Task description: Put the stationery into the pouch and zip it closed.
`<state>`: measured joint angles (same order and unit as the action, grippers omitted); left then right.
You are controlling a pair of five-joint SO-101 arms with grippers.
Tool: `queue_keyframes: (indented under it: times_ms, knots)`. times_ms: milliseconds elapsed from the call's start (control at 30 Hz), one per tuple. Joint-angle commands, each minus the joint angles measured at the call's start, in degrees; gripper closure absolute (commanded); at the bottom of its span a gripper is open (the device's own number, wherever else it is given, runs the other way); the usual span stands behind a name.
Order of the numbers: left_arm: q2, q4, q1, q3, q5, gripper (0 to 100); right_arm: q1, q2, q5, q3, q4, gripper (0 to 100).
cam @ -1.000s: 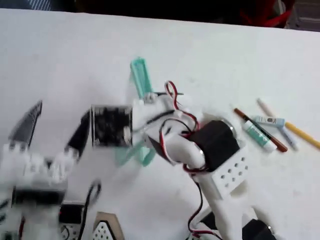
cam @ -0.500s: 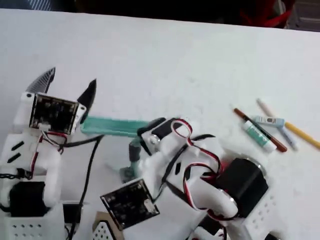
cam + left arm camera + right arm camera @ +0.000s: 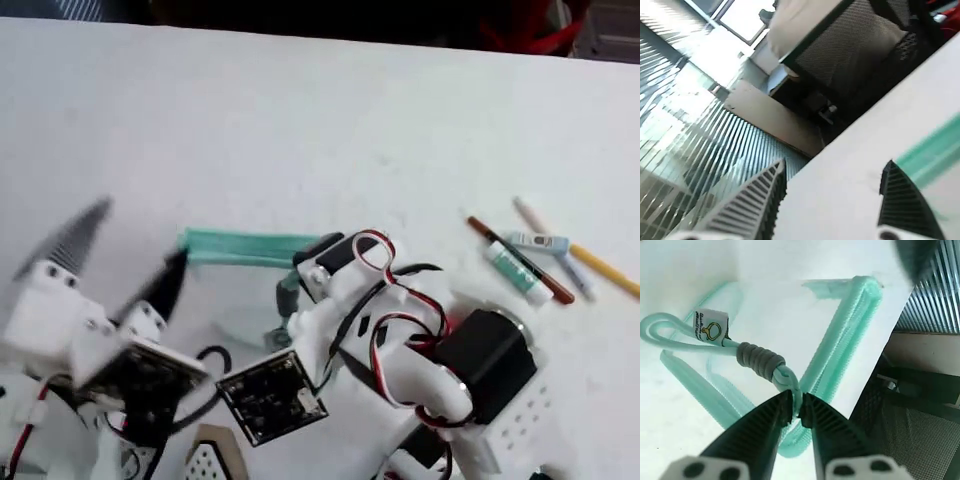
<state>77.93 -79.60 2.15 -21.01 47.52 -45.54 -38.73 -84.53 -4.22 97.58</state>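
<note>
Mint-green see-through zip pouch [image 3: 250,247]: probably light and floppy.
Right tool [image 3: 796,407] pinches its thin cord pull [image 3: 760,360]; left tool [image 3: 835,170] gapes beside the pouch, whose stiffer zip edge looks the best hold.

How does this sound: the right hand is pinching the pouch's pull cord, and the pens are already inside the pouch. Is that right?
Not quite. The right hand does pinch the pull cord of the pouch, but the pens are not inside it. The high view shows them lying on the table, apart from the pouch.
</note>
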Motion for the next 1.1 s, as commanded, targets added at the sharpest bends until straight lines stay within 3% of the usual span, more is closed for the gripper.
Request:
queue_keyframes:
  times_ms: [0,167,433,733,1067]
  knots:
    - [0.13,-7.56,7.43,2.55,1.41,70,-0.57,-0.22,-0.53,0.26,0.57,97.9]
    - [0.13,-8.53,12.09,-0.18,1.05,70,-3.91,-3.21,1.67,0.88,0.84,97.9]
    - [0.13,-7.91,12.88,-3.69,-3.25,68,-8.75,-18.33,-1.49,10.37,0.84,97.9]
    - [0.13,-8.70,21.67,-6.51,2.11,67,-13.76,-27.21,-5.01,17.93,0.48,97.9]
    - [0.48,-5.63,25.63,-13.98,4.84,67,-13.85,-27.21,-5.01,18.02,-1.54,97.9]
